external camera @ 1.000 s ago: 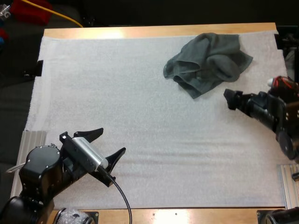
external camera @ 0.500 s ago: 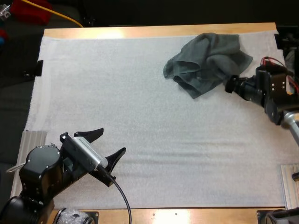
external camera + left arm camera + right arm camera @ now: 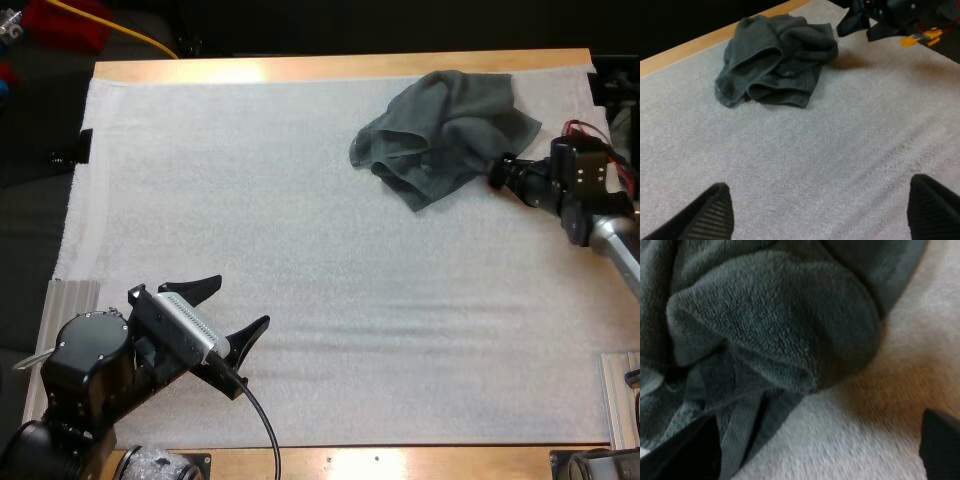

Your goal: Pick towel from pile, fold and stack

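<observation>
A crumpled dark grey-green towel [image 3: 445, 130] lies on the white mat [image 3: 300, 200] at the far right. My right gripper [image 3: 497, 170] sits at the towel's right edge, low over the mat. In the right wrist view its fingers stand apart around a rounded fold of the towel [image 3: 775, 325], open [image 3: 815, 455] and not pressing on it. My left gripper [image 3: 225, 308] hovers open near the mat's front left, far from the towel. From the left wrist view, the towel [image 3: 775, 60] lies ahead between the open left gripper [image 3: 820, 212] fingers, with the right gripper [image 3: 857, 22] beside it.
The wooden table edge [image 3: 340, 66] runs just behind the towel. White mat stretches bare between the two arms.
My right gripper has come down and in from the mat's right side to the towel's right edge. The left arm and the towel have not moved.
</observation>
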Robot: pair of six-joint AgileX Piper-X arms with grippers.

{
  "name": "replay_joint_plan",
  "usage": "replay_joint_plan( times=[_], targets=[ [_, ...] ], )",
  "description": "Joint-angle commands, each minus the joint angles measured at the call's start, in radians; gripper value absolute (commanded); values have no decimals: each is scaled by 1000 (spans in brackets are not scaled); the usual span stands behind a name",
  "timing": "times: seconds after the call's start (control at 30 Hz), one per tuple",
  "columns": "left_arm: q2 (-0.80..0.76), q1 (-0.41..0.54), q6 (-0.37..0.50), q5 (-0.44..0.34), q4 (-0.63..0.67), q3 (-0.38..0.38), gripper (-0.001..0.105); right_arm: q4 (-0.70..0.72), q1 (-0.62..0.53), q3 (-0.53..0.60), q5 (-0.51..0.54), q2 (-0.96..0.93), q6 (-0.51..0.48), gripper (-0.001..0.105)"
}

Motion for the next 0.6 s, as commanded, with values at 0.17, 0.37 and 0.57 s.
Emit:
replay_joint_plan(
  times=[0.17,0.37,0.57],
  targets=[
    [0,-2,-9,4,-14,-8,69,-124,-6,-10,-23,78,47,78],
    [0,-2,-9,4,-14,-8,69,-146,-6,-62,-53,160,81,78],
    [0,-2,-9,4,-14,-8,69,-128,-6,-123,-54,214,116,75]
  ],
)
